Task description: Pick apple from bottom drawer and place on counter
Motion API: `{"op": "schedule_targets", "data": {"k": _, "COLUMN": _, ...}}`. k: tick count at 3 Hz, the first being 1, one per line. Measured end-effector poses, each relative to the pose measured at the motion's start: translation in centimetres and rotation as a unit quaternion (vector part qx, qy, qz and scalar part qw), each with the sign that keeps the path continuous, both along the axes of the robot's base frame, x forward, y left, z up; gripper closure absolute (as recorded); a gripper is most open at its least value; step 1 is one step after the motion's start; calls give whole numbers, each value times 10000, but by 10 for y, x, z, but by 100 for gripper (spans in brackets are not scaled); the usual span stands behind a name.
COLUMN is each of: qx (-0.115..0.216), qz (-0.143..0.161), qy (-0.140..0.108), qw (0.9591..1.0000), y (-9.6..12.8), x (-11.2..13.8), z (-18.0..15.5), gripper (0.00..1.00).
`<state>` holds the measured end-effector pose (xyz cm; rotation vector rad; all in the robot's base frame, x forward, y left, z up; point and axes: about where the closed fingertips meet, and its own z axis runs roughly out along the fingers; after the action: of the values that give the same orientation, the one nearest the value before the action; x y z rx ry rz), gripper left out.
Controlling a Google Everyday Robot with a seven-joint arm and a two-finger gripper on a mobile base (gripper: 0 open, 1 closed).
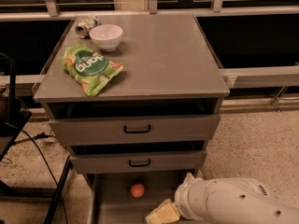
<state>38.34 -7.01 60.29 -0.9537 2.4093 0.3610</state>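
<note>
The apple point(137, 190), small and red-orange, lies on the floor of the open bottom drawer point(108, 196), near the back under the closed drawer fronts. My white arm reaches in from the lower right; the gripper point(161, 213) with its yellowish fingers sits low over the drawer, a little to the right of and nearer than the apple, not touching it. The grey counter point(168, 59) is the cabinet's flat top above.
On the counter's left side lie a green snack bag point(89, 68), a white bowl point(106, 36) and a tipped can point(86, 26). Two closed drawer fronts with black handles point(137, 129) sit above the open drawer. Black cables and a stand are at the left.
</note>
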Motion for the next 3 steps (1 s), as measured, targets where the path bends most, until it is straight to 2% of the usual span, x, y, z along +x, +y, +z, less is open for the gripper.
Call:
{"op": "schedule_targets", "data": {"k": 1, "qx": 2, "qz": 208, "qy": -39, "qw": 9998, "y": 6, "x": 2, "z": -14, "gripper": 0}}
{"op": "schedule_targets", "data": {"k": 2, "qx": 38, "qz": 790, "qy": -329, "qw": 9963, "y": 18, "x": 13, "z": -42, "gripper": 0}}
{"op": "schedule_targets", "data": {"k": 3, "qx": 144, "qz": 1359, "qy": -543, "qw": 9891, "y": 23, "x": 22, "z": -72, "gripper": 0}}
